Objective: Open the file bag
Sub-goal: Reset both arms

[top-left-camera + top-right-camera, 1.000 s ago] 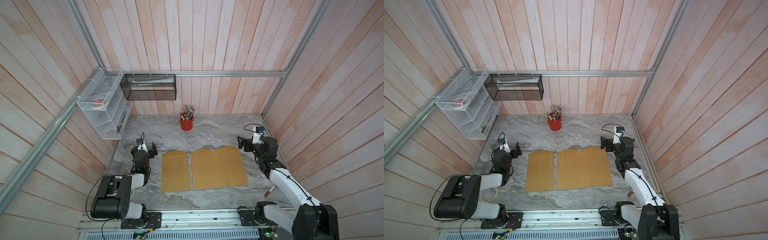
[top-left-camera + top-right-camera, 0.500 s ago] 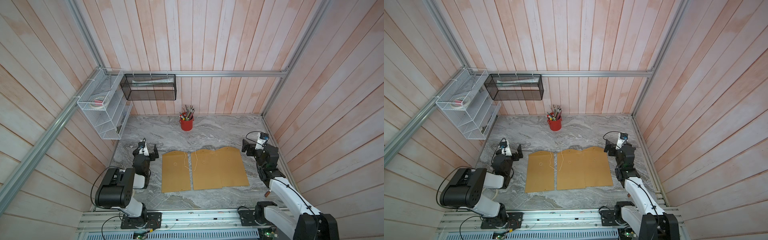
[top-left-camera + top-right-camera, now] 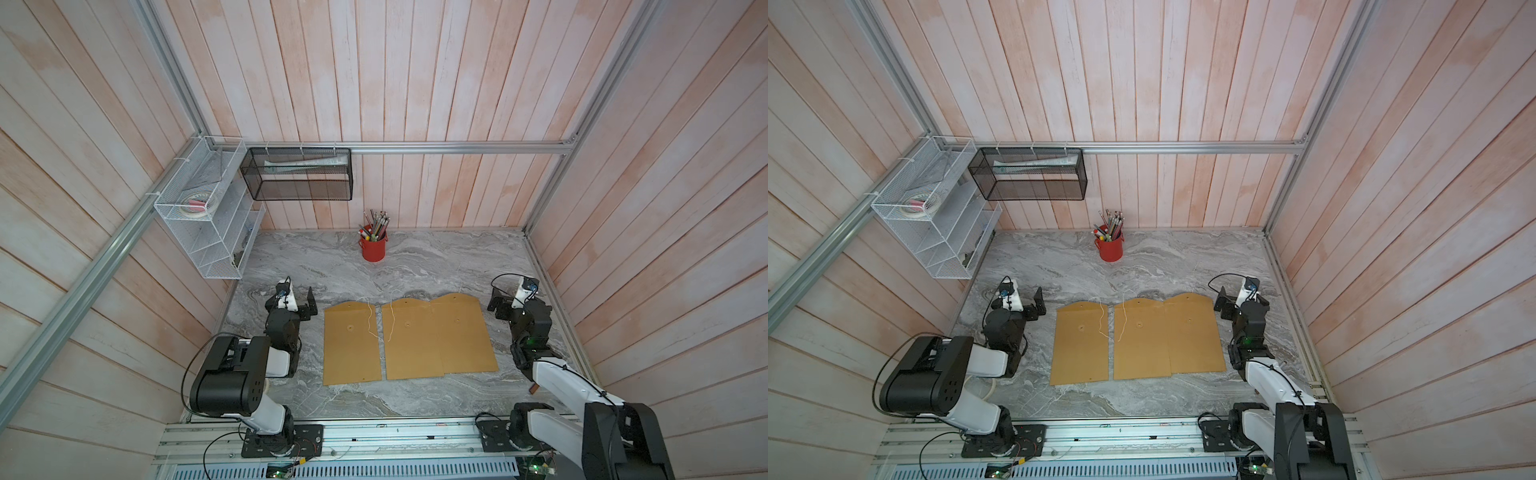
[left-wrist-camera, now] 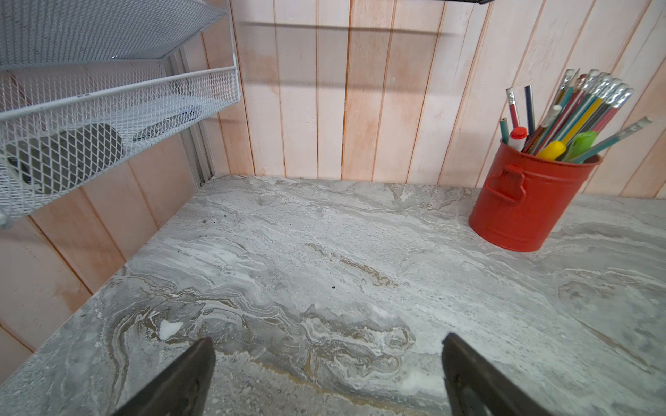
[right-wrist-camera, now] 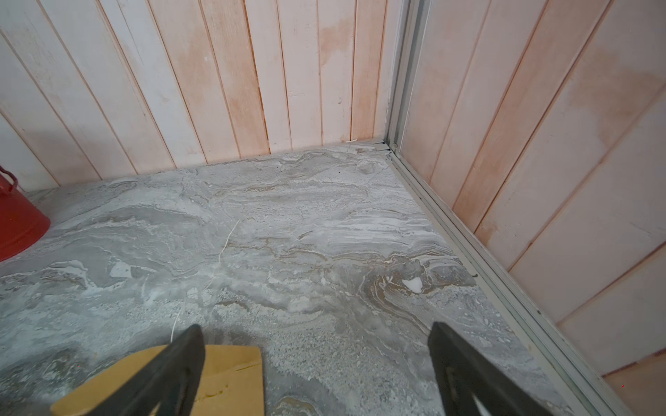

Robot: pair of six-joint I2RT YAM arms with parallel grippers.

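We've folded back and lower, left gripper (image 4: pixel 328 340) and right gripper (image 5: pixel 316 327) wide open, empty. The bags (image 3: pixel 411 340) lie flat on the table (image 3: pixel 415 266) between them, strings (image 3: pixel 370 320) loose; we judge opening finished.

Worktop (image 3: pixel 436 257): grey marbled stone.
Bucket (image 3: pixel 373 249): red, upright at 12 o'clock on the worktop.
Pencils (image 3: pixel 377 222): standing in the bucket.
Rack (image 3: pixel 208 232): white wire, at 10 o'clock.
Basket (image 3: pixel 299 178): black mesh, at 11 o'clock, against the plank wall (image 3: pixel 415 83).
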